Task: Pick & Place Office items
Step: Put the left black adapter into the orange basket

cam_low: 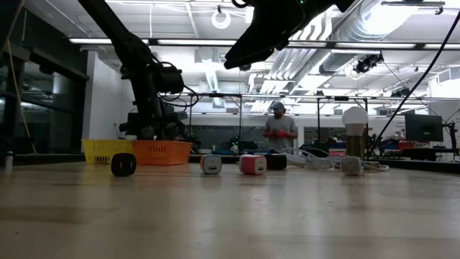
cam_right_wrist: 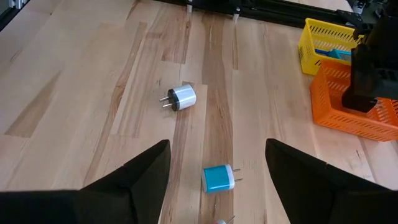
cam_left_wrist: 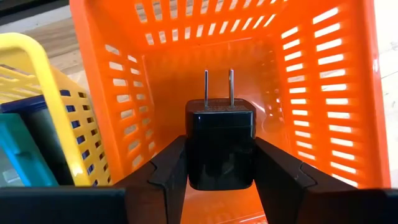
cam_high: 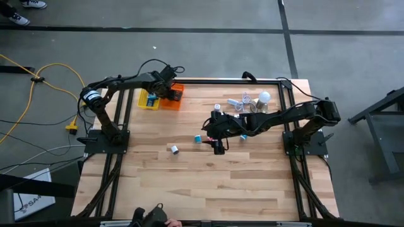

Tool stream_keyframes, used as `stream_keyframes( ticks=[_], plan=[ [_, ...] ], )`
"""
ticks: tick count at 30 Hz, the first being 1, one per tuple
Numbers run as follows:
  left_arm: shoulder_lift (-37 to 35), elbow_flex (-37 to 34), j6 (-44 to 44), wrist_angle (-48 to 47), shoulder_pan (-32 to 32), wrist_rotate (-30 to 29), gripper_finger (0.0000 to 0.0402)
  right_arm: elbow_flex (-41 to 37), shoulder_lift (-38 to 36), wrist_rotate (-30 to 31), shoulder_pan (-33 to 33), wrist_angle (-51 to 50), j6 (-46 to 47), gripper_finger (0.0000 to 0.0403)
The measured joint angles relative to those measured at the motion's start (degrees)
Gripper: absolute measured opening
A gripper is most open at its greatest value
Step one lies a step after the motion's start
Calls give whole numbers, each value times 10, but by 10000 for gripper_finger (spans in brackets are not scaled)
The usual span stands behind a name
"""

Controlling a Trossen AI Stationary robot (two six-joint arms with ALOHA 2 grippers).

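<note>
Nearest to me, the right gripper (cam_right_wrist: 214,180) hangs with fingers spread above the blue plug (cam_right_wrist: 217,178). Farther off, the left gripper (cam_left_wrist: 219,168) clenches a black plug (cam_left_wrist: 219,146) over the orange basket (cam_left_wrist: 323,93); I judge it must release next.

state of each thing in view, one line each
left gripper: shut on the black plug, over the orange basket
black plug: held, prongs pointing away
orange basket: upright, no items seen inside
yellow basket: upright, holds blue items
right gripper: open, above the table
blue plug: lying loose
white plug: lying loose
</note>
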Motion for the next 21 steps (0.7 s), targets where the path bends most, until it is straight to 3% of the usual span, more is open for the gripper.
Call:
stream_keyframes(
  ticks=[16, 21],
  plan=[
    [0, 0, 7, 12, 0, 5, 148, 0, 0, 0, 0, 0, 0, 251],
    [0, 0, 13, 12, 0, 5, 165, 0, 0, 0, 0, 0, 0, 251]
  ],
)
